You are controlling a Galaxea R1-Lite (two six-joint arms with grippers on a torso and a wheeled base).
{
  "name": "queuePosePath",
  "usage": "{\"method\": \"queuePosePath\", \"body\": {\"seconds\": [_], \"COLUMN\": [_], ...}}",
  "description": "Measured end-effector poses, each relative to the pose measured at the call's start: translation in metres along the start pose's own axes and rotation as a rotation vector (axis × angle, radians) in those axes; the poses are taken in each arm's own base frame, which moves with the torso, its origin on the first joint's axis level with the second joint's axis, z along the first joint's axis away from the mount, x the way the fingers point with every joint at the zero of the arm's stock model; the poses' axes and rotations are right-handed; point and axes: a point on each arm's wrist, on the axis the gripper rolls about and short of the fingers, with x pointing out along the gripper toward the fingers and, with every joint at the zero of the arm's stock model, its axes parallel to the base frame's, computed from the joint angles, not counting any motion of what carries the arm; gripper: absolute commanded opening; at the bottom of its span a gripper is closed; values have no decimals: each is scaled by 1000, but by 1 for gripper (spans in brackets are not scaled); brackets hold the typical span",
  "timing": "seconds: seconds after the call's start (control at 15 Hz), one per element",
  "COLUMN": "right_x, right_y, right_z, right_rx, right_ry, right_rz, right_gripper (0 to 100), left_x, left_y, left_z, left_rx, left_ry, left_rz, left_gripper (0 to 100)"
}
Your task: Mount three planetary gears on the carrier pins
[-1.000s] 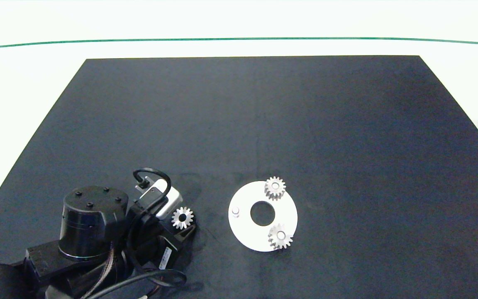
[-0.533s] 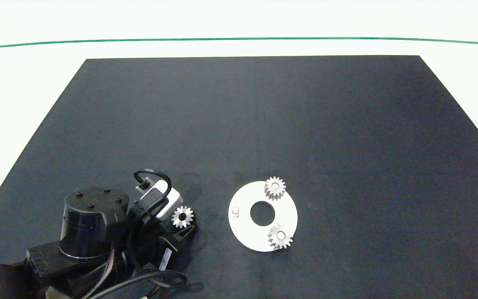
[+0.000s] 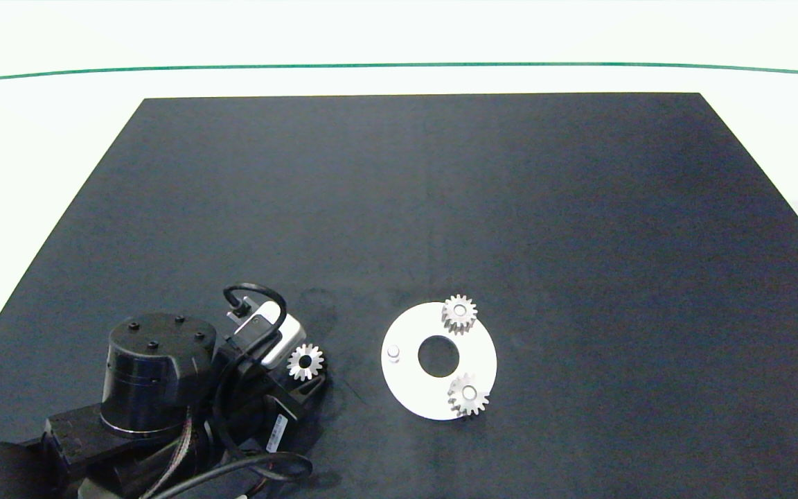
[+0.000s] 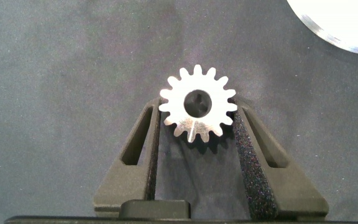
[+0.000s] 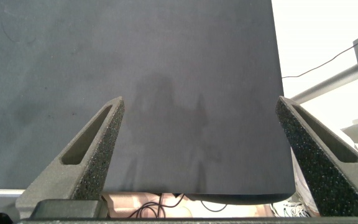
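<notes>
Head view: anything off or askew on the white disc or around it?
Nothing stands out. Two gears sit flat on their pins on the white disc; the third pin is bare. The last gear is level between the left claw fingers on the mat. The right claw is open, away from the parts.

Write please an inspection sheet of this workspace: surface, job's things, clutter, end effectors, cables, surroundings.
Surface: black mat on a white table.
Job's things: white carrier disc holds two seated gears, far and near; one carrier pin is bare. Third gear lies beside the disc.
Clutter: nothing seen.
End effectors: left end effector has its fingers on both sides of the third gear; right end effector is open over the mat's edge, absent from the head view.
Cables: black cable looped on the left arm.
Surroundings: green line across the table.
</notes>
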Motion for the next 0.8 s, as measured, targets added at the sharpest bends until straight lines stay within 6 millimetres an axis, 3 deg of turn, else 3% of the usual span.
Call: {"method": "queuePosePath", "body": {"seconds": [0.4,0.8], "right_x": [0,0], "right_y": [0,0], "right_z": [0,-1], "right_rx": [1,1], "right_ry": [-1,-1], "right_rz": [0,-2], "right_gripper": [100,100], "left_x": [-5,-23], "left_y": [-2,-15], "left_z": [-4,19], "left_rx": [5,29], "left_ry": [5,-116], "left_rz": [-12,-65], "left_gripper": [13,13]}}
